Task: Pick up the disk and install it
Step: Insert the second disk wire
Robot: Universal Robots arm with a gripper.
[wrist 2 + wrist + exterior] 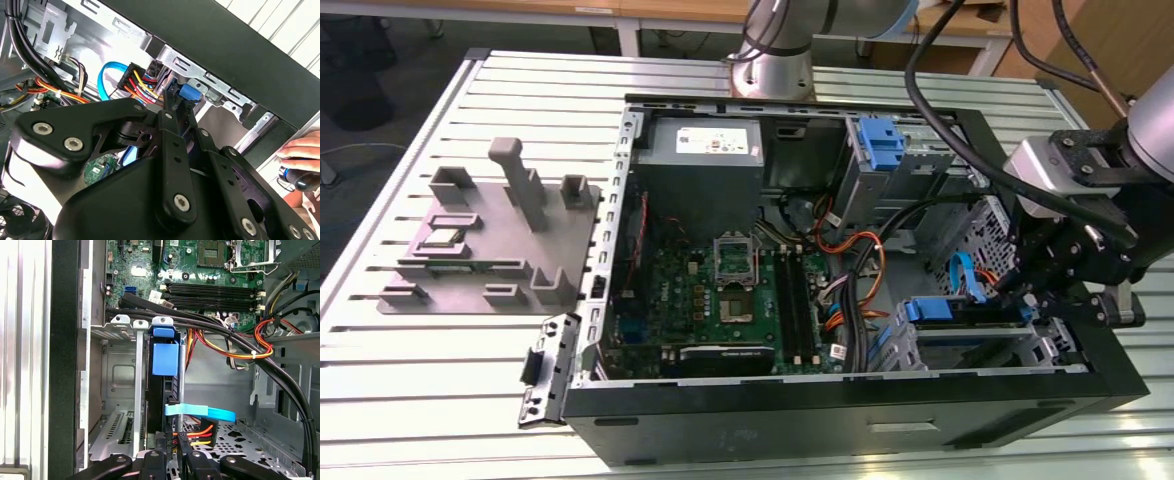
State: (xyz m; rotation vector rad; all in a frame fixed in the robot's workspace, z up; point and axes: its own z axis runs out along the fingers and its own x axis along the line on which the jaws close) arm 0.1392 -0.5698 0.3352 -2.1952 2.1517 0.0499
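The disk [164,385] is seen seated upright in the drive cage [120,390], just beyond the gripper [171,447]. The fingers [159,442] are set narrowly, apparently gripping nothing.

Bright even light, glare on slatted table [427,380].

Your gripper [1067,290] sits low at drive cage [974,345], exterior view's right end of open case [854,420]. Disk [165,360] stands on edge in cage slot, blue carrier tab up; empty bays beside it toward case wall give you room. Black cable bundle [210,325] crosses just over cage. Blue SATA cable [200,412] and red-yellow power leads [197,432] crowd disk's connector end by fingertips. Person's hand [302,150] rests outside case, near gripper.
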